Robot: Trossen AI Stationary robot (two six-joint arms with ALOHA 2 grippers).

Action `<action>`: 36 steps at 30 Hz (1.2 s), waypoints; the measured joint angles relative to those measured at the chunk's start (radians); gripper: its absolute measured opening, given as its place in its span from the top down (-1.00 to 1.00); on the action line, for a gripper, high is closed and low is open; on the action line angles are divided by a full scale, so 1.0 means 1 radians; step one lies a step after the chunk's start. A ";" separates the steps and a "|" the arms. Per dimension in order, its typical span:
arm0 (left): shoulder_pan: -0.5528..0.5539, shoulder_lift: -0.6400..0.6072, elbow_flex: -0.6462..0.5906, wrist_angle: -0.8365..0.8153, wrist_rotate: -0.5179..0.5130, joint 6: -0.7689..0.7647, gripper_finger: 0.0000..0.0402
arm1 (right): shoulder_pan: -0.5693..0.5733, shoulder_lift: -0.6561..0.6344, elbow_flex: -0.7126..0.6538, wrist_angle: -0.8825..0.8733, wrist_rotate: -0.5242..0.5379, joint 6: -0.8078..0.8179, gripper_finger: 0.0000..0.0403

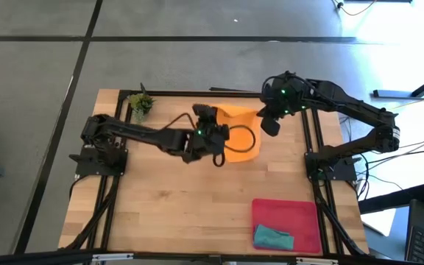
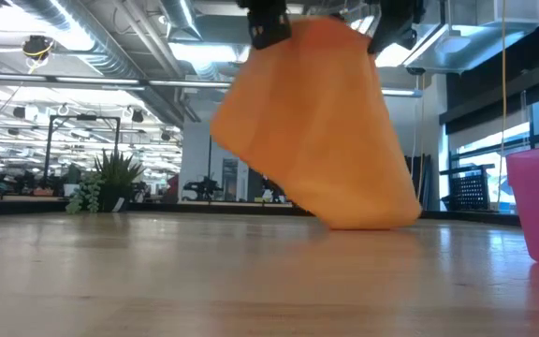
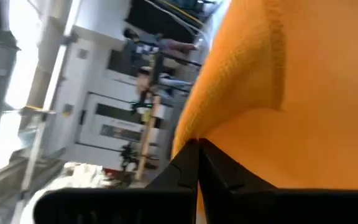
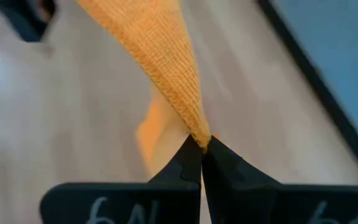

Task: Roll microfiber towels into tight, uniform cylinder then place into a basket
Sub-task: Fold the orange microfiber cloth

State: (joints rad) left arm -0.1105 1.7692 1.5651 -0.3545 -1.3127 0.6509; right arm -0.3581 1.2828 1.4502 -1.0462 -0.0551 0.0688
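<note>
Two hands were on the orange towel at this entry. Agreed?

— Agreed. Left hand was pressed together with an edge of the cloth pinched between its fingers; right hand likewise, clamped on a corner, which rose from its fingertips as a narrow taut strip.

— Position of the towel?

— Lifted. Low view showed it hanging as a broad sheet from both hands, with only its lower edge touching the bench. From above, it sat near the far middle of the bench, between the two arms.

— Second towel?

— Teal towel lay crumpled in the basket, at the basket's near left corner. Could not tell whether it was rolled.

— Basket location?

— Near right part of the bench, well apart from the orange towel. Its pink wall showed at the right edge of the low view.

— Other items noted?

— Small green plant sprig at the far left corner of the bench, beside the left arm's base, untouched.
</note>
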 joint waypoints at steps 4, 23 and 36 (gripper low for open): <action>0.079 -0.019 0.000 -0.064 0.084 -0.039 1.00 | -0.002 0.013 0.000 0.014 0.132 -0.027 0.98; 0.305 -0.044 0.000 -0.253 0.329 -0.093 1.00 | -0.103 0.137 0.000 0.226 0.148 -0.125 0.98; 0.223 -0.172 0.000 -0.608 0.355 -0.487 1.00 | -0.114 0.259 0.000 0.617 -0.072 -0.235 0.98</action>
State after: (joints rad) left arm 0.1130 1.5974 1.5654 -0.9622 -0.9576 0.1637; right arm -0.4721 1.5422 1.4502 -0.4292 -0.1268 -0.1667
